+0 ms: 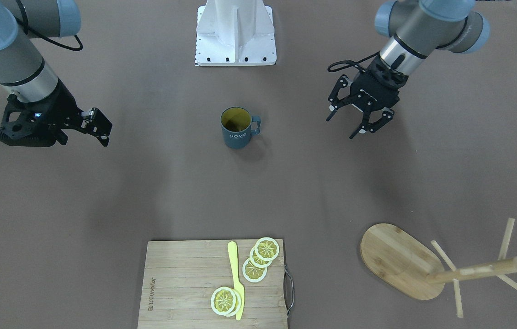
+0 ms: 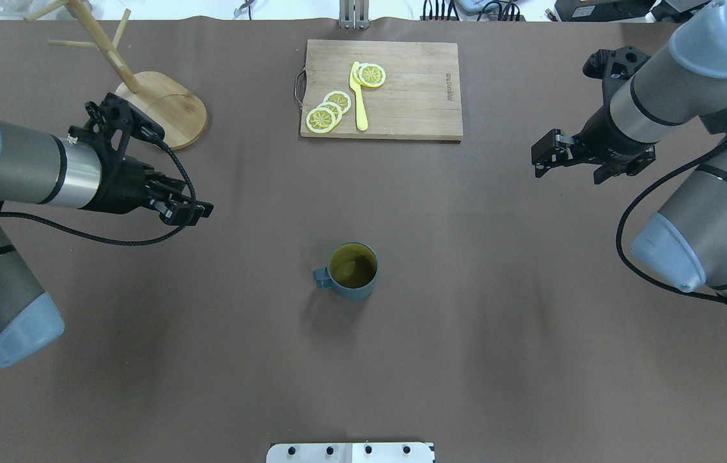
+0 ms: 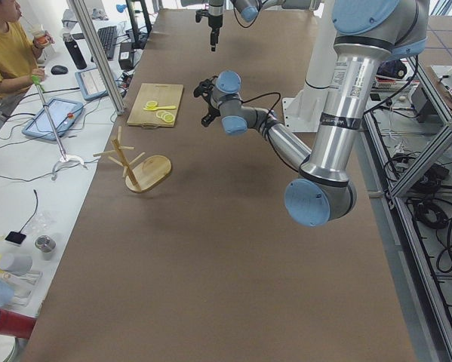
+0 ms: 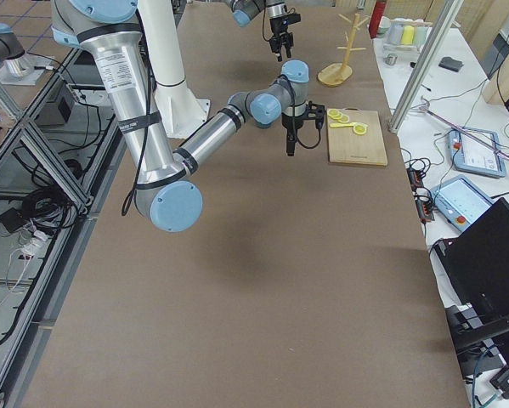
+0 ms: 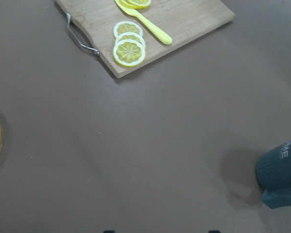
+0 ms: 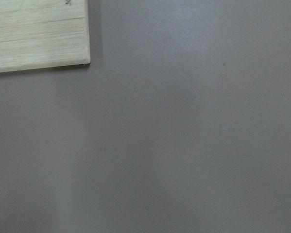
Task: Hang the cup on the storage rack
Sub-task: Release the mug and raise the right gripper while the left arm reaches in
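1. Counter (image 2: 466, 321): brown covering. It carries all the items listed below.
2. Cutting board (image 2: 402, 96): lies at the far edge from the robot and is not part of the task. It carries lemon slices (image 2: 323, 119) and a yellow knife (image 2: 358, 96).
3. Storage rack (image 2: 167, 109): stands upright on its oval base at the far corner on the robot's left. No peg carries anything.
4. Cup (image 2: 353, 270): stands upright with its mouth up at mid-counter, between the two arms and well apart from the rack. Its long axis is vertical and its loop handle points toward the robot's left.
5. Left claw (image 1: 349, 124): fingers spread, holding nothing, hanging above the counter between rack and cup. The cup lies to this claw's right and nearer the robot's base, with the handle turned toward it.
6. Right claw (image 1: 98, 125): seen edge-on, so I cannot tell whether it is spread or pressed together. Nothing is visibly held.

Assessment: no grasp has been made. The left arm is the nearer to the cup and is on the rack's side, so it is the better placed for both pick and hang.
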{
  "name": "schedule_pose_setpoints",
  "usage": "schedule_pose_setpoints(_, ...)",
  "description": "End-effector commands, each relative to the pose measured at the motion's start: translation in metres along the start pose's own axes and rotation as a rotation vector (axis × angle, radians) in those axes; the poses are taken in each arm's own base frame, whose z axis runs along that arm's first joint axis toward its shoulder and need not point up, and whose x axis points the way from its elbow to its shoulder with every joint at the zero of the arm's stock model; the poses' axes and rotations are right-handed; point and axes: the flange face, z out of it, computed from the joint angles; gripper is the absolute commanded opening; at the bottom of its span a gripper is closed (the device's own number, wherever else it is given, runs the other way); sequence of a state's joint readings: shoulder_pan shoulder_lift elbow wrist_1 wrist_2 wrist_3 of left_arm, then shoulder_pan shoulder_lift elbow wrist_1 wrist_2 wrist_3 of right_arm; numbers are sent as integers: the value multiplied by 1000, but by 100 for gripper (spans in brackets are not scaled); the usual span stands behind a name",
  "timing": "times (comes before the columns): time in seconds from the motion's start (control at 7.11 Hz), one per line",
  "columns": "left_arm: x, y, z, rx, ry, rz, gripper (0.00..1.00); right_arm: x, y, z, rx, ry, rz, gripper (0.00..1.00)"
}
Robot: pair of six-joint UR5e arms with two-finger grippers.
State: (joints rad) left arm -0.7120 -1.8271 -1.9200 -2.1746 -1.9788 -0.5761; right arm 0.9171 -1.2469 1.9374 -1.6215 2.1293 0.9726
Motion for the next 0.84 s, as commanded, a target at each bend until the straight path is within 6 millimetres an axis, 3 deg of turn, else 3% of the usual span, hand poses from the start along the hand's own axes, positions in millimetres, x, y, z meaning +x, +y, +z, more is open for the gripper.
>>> schedule_pose_setpoints(0.0,46,-5,33,0,36,53,72,49,-18,-7,3,25,-21,100)
schedule_pose_setpoints(0.28,78,-6,48,39,17,169,74,131,-47,-7,-25,52,-16,100)
schedule_pose_setpoints(0.42,82,-9,48,42,27,236,76,148,-53,-12,-17,57,10,100)
schedule_pose_setpoints(0.7,76,-8,67,18,17,477,75,191,-45,-13,-34,68,89,100)
